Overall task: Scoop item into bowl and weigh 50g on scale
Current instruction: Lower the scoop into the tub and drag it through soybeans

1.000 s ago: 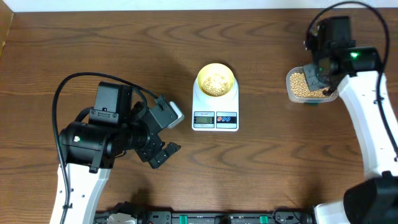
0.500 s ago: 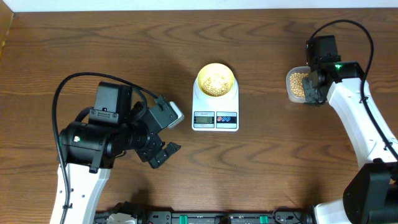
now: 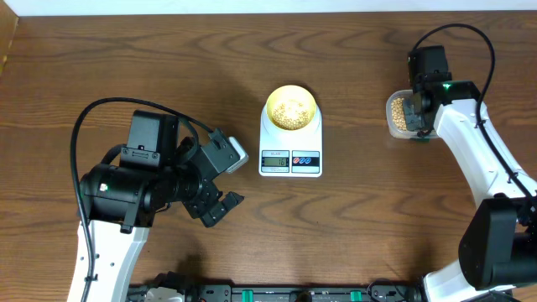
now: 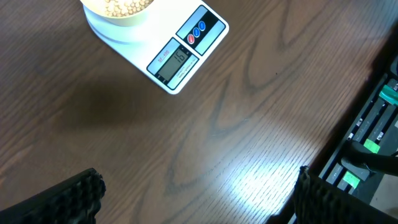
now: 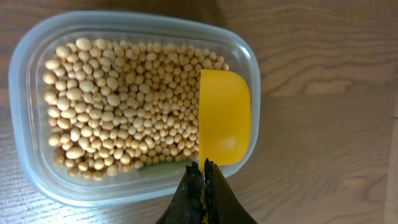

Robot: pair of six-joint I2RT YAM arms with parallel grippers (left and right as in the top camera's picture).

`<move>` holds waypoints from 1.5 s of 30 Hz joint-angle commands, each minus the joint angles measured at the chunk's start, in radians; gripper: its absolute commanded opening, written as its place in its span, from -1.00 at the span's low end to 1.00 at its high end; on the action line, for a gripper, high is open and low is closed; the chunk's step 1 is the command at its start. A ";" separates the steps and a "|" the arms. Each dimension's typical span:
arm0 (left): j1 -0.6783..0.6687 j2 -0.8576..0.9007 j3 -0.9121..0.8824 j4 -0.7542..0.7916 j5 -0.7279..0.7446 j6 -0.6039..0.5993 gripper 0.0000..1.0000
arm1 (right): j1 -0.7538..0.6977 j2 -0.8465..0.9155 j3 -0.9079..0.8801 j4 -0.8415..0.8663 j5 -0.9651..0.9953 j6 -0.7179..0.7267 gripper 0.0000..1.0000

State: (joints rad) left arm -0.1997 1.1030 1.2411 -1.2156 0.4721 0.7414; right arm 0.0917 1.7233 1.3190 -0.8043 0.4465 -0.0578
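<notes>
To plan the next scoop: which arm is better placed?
Right. The right fingers grip the yellow scoop at the tub of soybeans; the left fingers are open, empty, far from the tub.

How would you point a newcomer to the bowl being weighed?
Find the white scale at the middle of the table; the bowl sits on its round platform, beyond the display. It is small, round, pale yellow and partly filled with beans, unlike the clear rectangular tub at the table's right or the bright-yellow scoop over that tub's edge.
</notes>
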 commanded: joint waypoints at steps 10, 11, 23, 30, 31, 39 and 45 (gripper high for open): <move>0.004 -0.006 0.019 -0.003 0.002 0.018 0.99 | 0.001 0.046 -0.003 0.020 0.045 -0.002 -0.98; 0.004 -0.006 0.019 -0.003 0.002 0.018 0.99 | 0.001 0.046 -0.003 0.023 0.043 -0.002 -0.98; 0.004 -0.006 0.019 -0.003 0.002 0.018 0.99 | 0.000 0.046 -0.002 0.006 -0.259 0.042 -0.98; 0.004 -0.006 0.019 -0.003 0.002 0.018 0.99 | 0.000 0.041 0.004 -0.008 -0.350 0.054 -0.98; 0.004 -0.006 0.019 -0.003 0.002 0.018 0.99 | -0.001 0.038 0.006 -0.010 -0.349 0.064 -0.99; 0.004 -0.006 0.019 -0.003 0.002 0.018 0.99 | -0.051 0.018 0.009 -0.026 -0.466 0.065 -0.98; 0.004 -0.006 0.019 -0.003 0.002 0.018 0.99 | -0.146 0.018 0.009 -0.056 -0.676 0.065 -0.98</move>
State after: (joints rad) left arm -0.1997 1.1030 1.2411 -1.2156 0.4721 0.7414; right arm -0.0193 1.7576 1.3205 -0.8349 -0.0395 -0.0105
